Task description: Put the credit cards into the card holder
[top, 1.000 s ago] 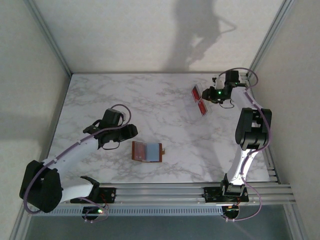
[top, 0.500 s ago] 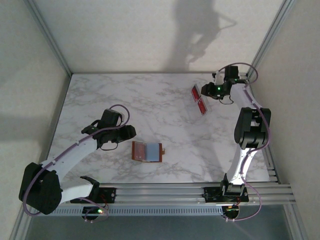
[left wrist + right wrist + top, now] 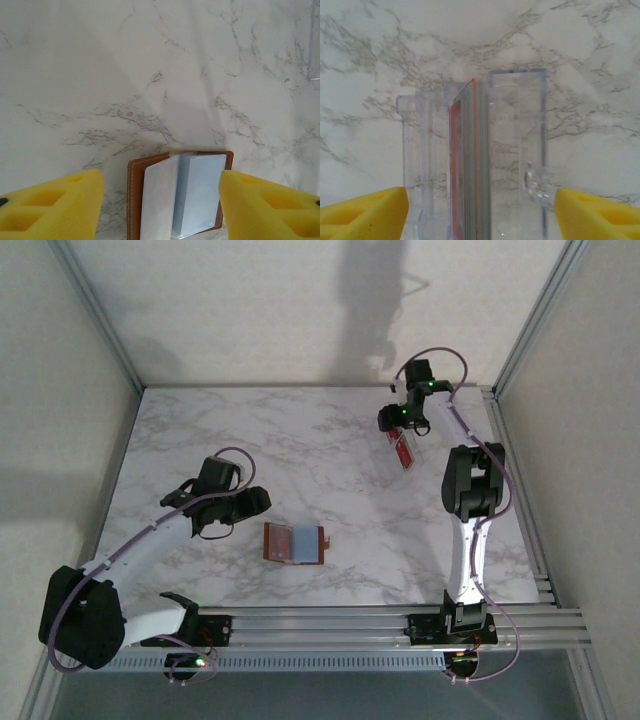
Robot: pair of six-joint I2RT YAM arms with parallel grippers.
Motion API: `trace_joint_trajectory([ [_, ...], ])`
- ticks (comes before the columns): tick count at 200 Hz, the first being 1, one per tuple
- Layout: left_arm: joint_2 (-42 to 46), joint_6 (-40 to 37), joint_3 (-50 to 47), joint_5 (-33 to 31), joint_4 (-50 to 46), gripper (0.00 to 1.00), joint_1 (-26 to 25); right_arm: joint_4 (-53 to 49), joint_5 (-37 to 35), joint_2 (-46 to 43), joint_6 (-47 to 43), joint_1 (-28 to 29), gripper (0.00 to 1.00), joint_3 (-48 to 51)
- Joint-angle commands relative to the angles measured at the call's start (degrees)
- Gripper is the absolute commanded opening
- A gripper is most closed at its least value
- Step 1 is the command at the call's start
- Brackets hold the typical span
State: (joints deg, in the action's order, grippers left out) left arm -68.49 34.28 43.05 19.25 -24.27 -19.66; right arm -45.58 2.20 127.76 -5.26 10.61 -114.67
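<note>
- Card holder: open flat on the marble worktop, close to the near edge and about midway along it.
- From the left wrist, card holder with brown leather rim and pale blue-grey pockets facing up.
- Left gripper: just left of the card holder, well inside the left edge.
- From its own camera, left gripper with jaws wide, nothing between the yellow fingers, card holder low between them and not touched.
- Credit cards: toward the far right corner, stacked on edge in a clear tray, red face outward.
- From the right wrist, credit cards packed side by side inside the clear tray, red at the left of the stack, grey-green ones behind.
- Right gripper: at the tray, near the far edge.
- Right gripper with jaws wide, one yellow finger either side of the tray; contact with its walls impossible to tell.
</note>
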Motion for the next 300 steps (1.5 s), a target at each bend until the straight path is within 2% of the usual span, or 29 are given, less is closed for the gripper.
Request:
trace_joint_trajectory([
  [1, -0.6, 0.3, 0.8, -0.9, 0.4, 0.64, 0.6, -3.3, -7.9, 1.7, -3.8, 0.8, 0.78, -3.4],
  [43, -1.1, -0.2, 0.9, -1.2, -0.2, 0.66, 0.7, 1.2, -24.0, 1.4, -7.4, 3.0, 0.75, -2.3],
  [90, -0.8, -0.4, 0.3, -0.9, 0.0, 0.67, 0.8, 5.1, -31.6, 0.2, -11.0, 5.5, 0.69, -0.5],
  [99, -0.4, -0.4, -0.2, -1.3, 0.1, 0.68, 0.8, 4.9, -31.7, 0.2, -10.8, 5.7, 0.64, -0.9],
  [112, -0.2, -0.1, -0.8, -1.2, 0.9, 0.68, 0.8, 3.2, -32.1, 1.0, -10.5, 5.6, 0.50, -2.3],
  [134, -0.5, 0.0, -1.3, -0.6, 0.7, 0.68, 0.8, 1.5, -34.8, 3.1, -11.1, 5.8, 0.37, -4.5],
  [183, 0.4, 0.7, -2.4, -0.1, 1.1, 0.67, 0.8, 0.6, -35.4, 3.6, -10.9, 6.2, 0.22, -5.0],
  [201, 1.4, 1.3, -3.1, -0.9, 1.2, 0.66, 0.8, -0.7, -34.5, 3.7, -10.7, 6.3, 0.12, -5.5],
  [223, 1.9, 1.6, -3.3, 0.2, 1.2, 0.66, 0.8, -0.6, -34.7, 2.5, -10.6, 6.8, 0.05, -4.1],
  [227, 2.1, 1.6, -3.4, 0.1, 1.1, 0.66, 0.8, -0.8, -34.6, 2.5, -10.4, 6.8, 0.00, -4.1],
  [256, 3.4, 2.2, -3.9, -0.6, 1.0, 0.67, 0.8, -4.5, -32.8, 2.2, -7.5, 7.0, 0.00, -6.3],
  [300, 6.4, 1.7, -3.5, 1.2, -0.7, 0.70, 0.9, -11.9, -27.2, -1.1, 1.9, 7.2, 0.00, -9.7],
])
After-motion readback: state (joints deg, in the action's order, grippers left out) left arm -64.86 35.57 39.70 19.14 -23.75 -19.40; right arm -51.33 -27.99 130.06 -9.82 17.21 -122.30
